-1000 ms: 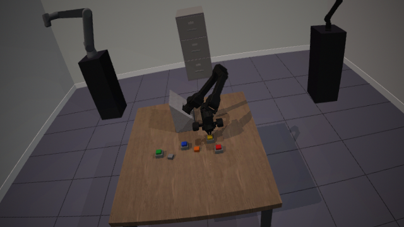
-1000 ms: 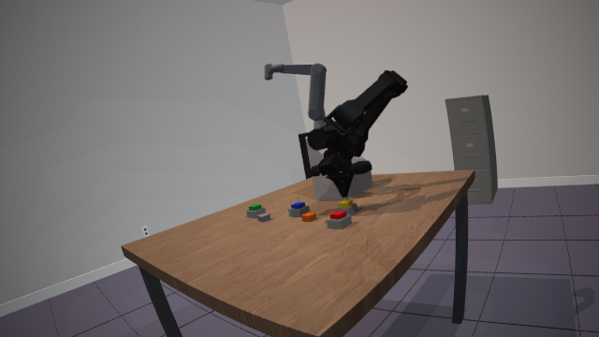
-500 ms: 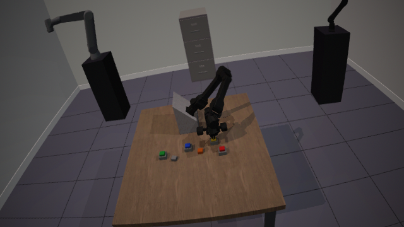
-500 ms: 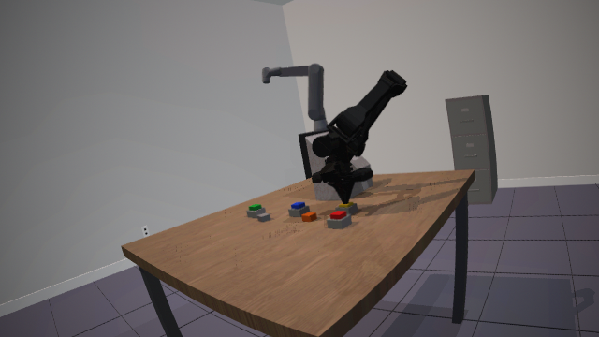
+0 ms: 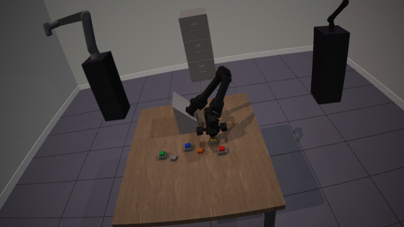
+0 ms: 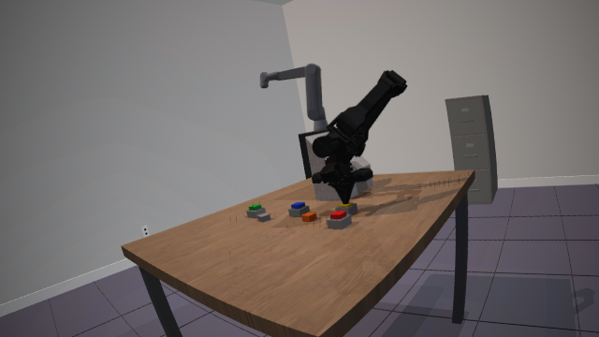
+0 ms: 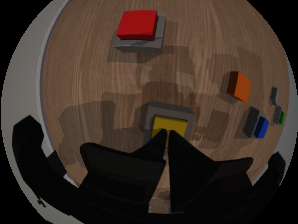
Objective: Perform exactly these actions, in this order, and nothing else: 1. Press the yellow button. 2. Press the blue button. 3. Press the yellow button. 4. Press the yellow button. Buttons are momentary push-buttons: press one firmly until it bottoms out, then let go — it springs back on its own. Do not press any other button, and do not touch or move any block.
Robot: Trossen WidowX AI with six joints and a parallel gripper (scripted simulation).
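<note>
The yellow button (image 5: 213, 140) (image 6: 348, 206) (image 7: 172, 123) sits in its grey housing, its cap low in the housing and partly hidden by the fingertips. My gripper (image 5: 213, 137) (image 6: 345, 202) (image 7: 166, 133) is shut and empty, pointing down, with its tips on the yellow cap. The blue button (image 5: 187, 145) (image 6: 298, 205) (image 7: 261, 128) stands to the left of it in the top and exterior views, its cap raised, with nothing touching it.
The red button (image 5: 221, 148) (image 6: 338, 214) (image 7: 137, 24) is close by on the near side. An orange block (image 5: 200, 151) (image 6: 309, 216) (image 7: 242, 88) lies between blue and red. The green button (image 5: 162, 153) (image 6: 255, 207) and a small grey block (image 5: 173, 157) (image 6: 264, 217) are farther left.
</note>
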